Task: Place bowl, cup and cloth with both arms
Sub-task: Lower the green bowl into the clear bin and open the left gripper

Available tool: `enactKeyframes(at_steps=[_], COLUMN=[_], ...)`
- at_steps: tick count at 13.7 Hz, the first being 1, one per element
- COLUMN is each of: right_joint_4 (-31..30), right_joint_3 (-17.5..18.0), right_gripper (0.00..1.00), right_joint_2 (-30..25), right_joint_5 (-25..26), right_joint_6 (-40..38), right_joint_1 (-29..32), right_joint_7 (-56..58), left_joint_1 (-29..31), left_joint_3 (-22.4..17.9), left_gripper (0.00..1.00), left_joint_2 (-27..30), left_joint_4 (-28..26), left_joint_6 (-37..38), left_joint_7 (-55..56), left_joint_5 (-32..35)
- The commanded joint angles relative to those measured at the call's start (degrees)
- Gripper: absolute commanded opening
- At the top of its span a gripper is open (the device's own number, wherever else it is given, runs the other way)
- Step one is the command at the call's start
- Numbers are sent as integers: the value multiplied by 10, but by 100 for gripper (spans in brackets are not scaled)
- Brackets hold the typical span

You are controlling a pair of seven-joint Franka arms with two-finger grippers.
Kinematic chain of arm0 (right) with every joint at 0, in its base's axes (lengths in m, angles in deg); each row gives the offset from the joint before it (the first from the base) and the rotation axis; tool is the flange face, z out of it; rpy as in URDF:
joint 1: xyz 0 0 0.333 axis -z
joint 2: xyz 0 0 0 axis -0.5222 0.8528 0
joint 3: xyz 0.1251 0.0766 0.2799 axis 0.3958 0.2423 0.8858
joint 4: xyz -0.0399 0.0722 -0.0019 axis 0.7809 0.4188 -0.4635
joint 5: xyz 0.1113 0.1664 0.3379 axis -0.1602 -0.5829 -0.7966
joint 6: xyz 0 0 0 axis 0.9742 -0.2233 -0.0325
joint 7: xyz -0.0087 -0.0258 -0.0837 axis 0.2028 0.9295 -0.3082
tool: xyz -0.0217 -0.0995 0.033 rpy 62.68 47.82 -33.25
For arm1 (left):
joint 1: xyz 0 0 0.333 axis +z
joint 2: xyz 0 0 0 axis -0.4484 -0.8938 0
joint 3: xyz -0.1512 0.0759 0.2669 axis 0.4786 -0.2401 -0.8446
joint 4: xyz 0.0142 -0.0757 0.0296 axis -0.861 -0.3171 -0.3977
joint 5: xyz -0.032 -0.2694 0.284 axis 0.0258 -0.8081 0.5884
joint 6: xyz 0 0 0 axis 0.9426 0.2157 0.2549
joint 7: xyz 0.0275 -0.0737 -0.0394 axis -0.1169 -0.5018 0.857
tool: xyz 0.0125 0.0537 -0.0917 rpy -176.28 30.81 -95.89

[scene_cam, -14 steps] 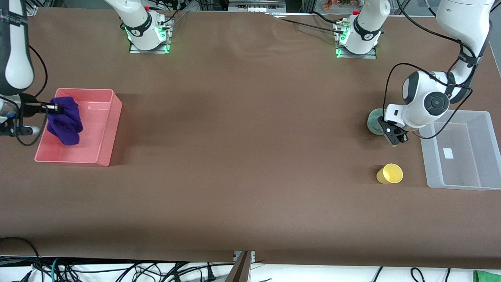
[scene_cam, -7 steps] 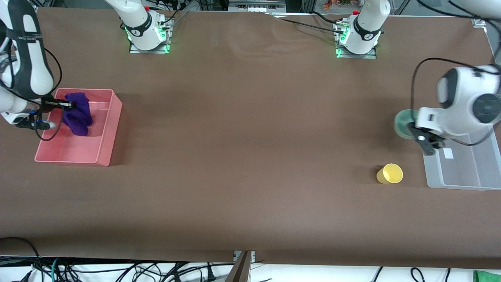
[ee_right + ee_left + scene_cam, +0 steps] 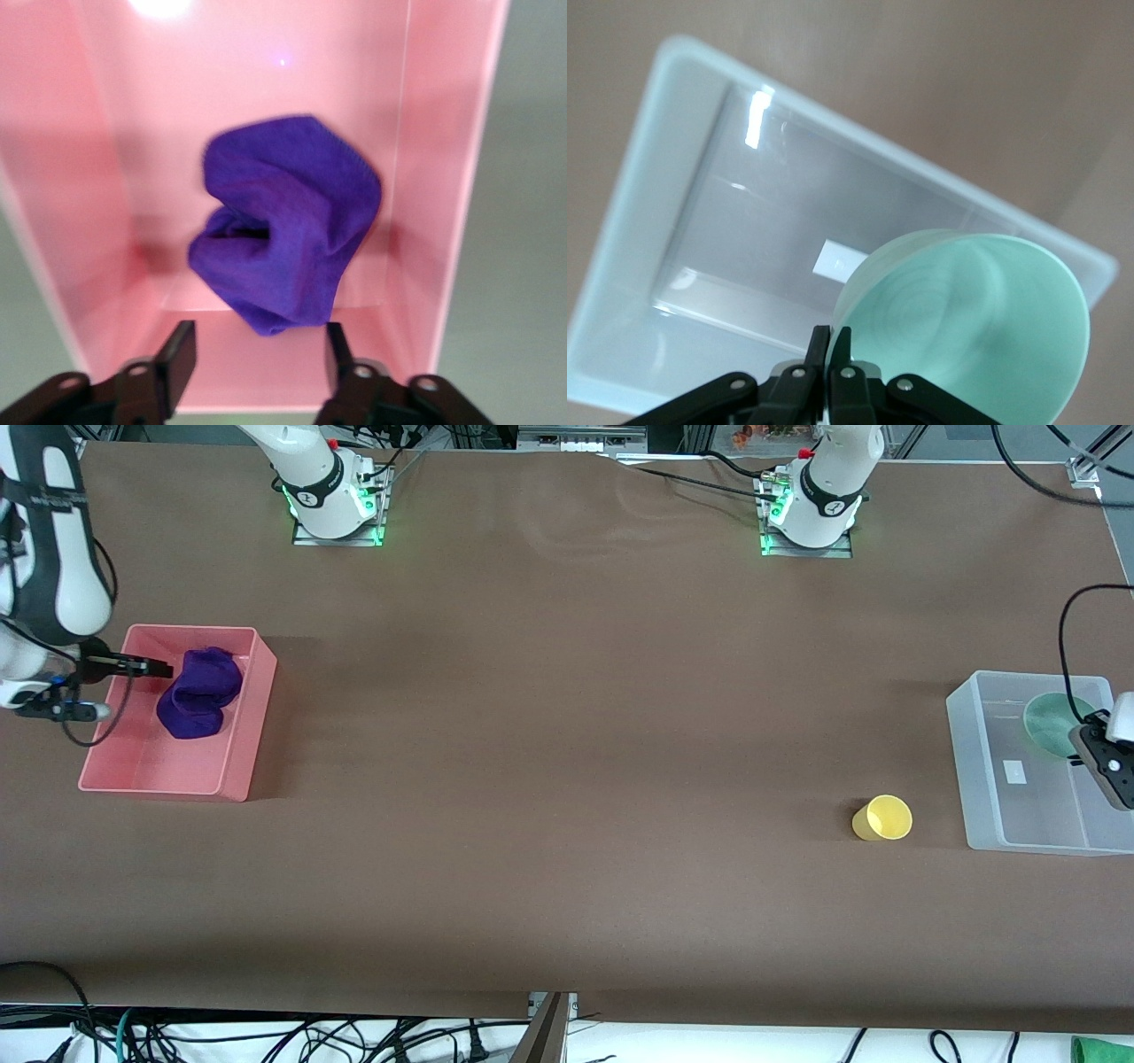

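The left tool [image 3: 830, 354] is pinching the bowl [image 3: 1054, 724] by its rim, tilted, over the clear bin [image 3: 974, 771]. Done well, it should be lowering until the bowl sits level inside the walls before letting go. The right tool [image 3: 257, 350] is hanging spread and empty over the pink bin [image 3: 239, 726], the cloth [image 3: 199, 691] lying inside. The cup [image 3: 883, 817] is standing on the counter [image 3: 567, 779] near the clear bin, not yet placed.

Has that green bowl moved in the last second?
Yes. The bowl, held by the left gripper, went from the table beside the clear bin to over the bin.
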Motion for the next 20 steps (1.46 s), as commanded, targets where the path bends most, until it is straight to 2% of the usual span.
enactKeyframes(at_steps=[1,2,3,4,5,7,10,13,14,16,18,20], right_joint_4=[116,154,189,213,240,287,329,322,321,321,322,322], right_joint_3=[37,60,89,111,130,163,168,165,167,175,181,182], right_gripper=[100,100,100,100,100,100,100,100,100,100,100,100], right_joint_2=[-13,-14,-16,-17,-17,-16,-18,-20,-19,-20,-21,-21], right_joint_5=[-2,-2,-2,-1,3,38,42,45,39,35,32,31], right_joint_6=[-112,-144,-171,-185,-198,-239,-225,-210,-217,-238,-246,-250], right_joint_1=[2,2,2,2,2,2,2,4,4,3,3,2], right_joint_7=[5,5,1,0,1,1,0,1,-10,-96,-113,-115], left_joint_1=[26,31,36,34,32,24,17,11,1,-34,-52,-55], left_joint_3=[8,9,9,9,12,24,62,126,140,143,142,142], left_gripper=[0,0,7,67,100,100,100,100,100,100,100,100], left_joint_2=[-53,-66,-75,-75,-71,-45,-4,-2,-5,-32,-64,-97], left_joint_4=[35,34,34,35,38,40,61,81,79,79,77,74], left_joint_6=[-41,-48,-49,-49,-46,-37,26,70,70,63,56,-3], left_joint_7=[-22,-22,-22,-21,-22,-15,23,120,157,228,290,310], left_joint_5=[-13,-15,-22,-27,-26,-31,-33,-32,-32,-33,-92,-111])
